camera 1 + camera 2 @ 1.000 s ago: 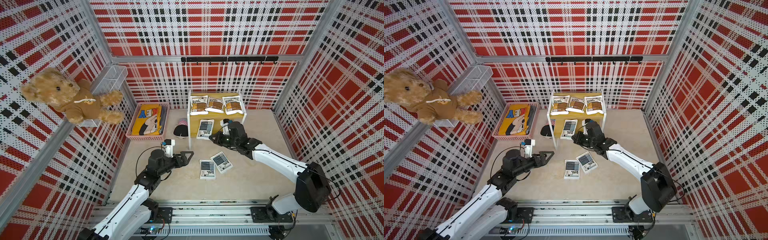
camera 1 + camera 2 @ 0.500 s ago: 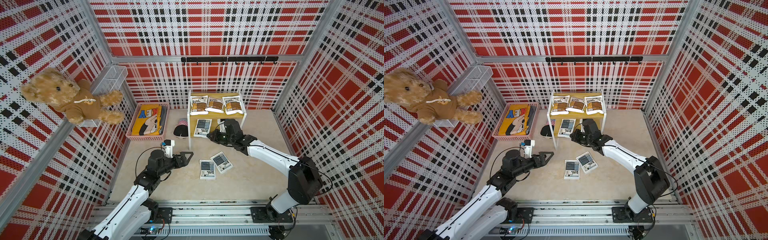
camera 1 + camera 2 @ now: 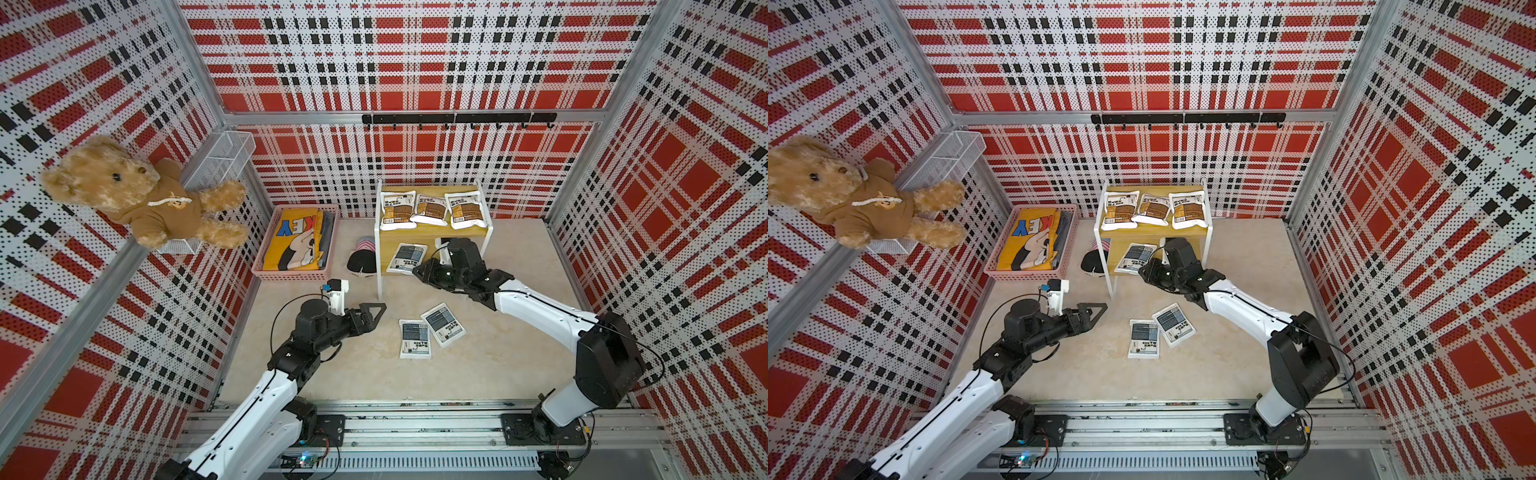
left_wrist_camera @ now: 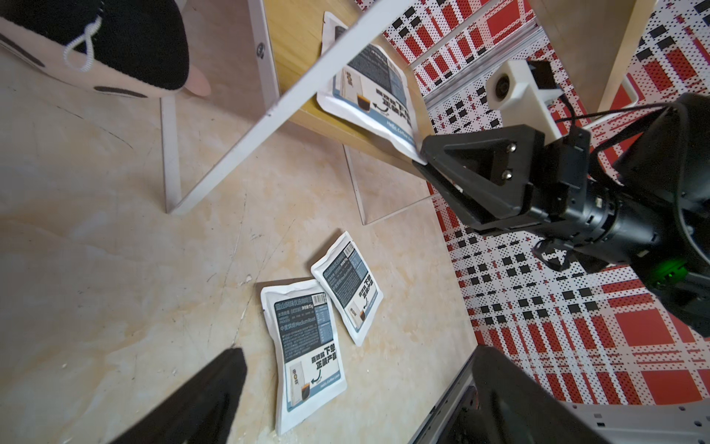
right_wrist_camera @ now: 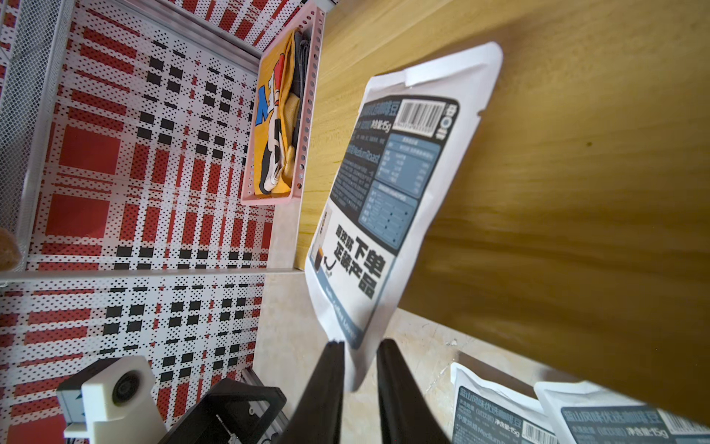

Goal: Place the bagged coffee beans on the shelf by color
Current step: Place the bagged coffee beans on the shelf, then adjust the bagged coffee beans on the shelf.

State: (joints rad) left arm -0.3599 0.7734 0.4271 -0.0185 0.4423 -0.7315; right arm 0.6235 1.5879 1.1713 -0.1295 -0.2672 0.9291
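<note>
Bagged coffee beans: three brown ones (image 3: 430, 208) in a row on the upper tier of the shelf (image 3: 378, 266); done.
Grey bag (image 3: 406, 258): flat on the lower tier, one corner overhanging the front edge.
Right gripper (image 5: 359, 346): jaws slightly parted astride that corner; apparently letting go.
Left gripper (image 3: 374, 313): spread wide, empty, above the floor (image 3: 498, 365).
Remaining: two grey bags (image 3: 415, 337), touching, on the floor.
Progress: likely four of six placed.

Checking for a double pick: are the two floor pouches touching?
Touching: both top views show the tilted pouch lapping a corner of the straight pouch, no gap.
</note>
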